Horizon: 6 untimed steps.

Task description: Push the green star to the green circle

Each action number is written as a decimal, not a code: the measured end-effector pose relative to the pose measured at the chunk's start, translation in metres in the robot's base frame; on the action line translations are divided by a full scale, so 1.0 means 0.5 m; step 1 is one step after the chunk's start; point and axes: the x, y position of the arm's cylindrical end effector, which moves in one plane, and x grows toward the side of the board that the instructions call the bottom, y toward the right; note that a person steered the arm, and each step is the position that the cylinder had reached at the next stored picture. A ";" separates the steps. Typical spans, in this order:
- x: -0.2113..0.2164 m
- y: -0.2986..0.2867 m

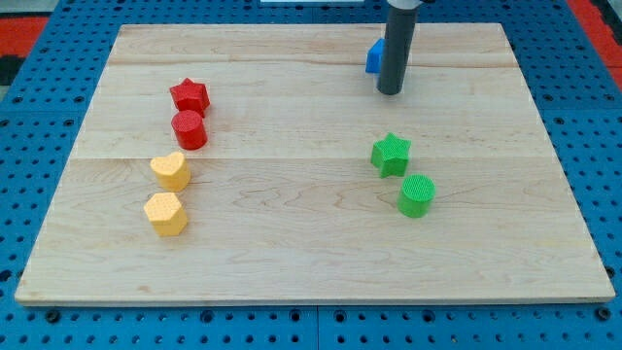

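Note:
The green star (391,155) lies right of the board's middle. The green circle (417,195), a short cylinder, sits just below and to the right of it, with a very small gap or touching; I cannot tell which. My tip (390,91) rests on the board near the view's top, straight above the green star and about a block's width or two away from it. The rod hides part of a blue block (373,56) behind it.
A red star (190,95) and a red cylinder (190,128) sit at the left. A yellow heart (171,169) and a yellow hexagon-like block (166,214) lie below them. The wooden board (311,262) lies on a blue pegboard.

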 end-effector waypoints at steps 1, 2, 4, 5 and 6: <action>-0.044 0.000; -0.047 -0.009; 0.126 -0.045; 0.201 -0.070; 0.257 -0.062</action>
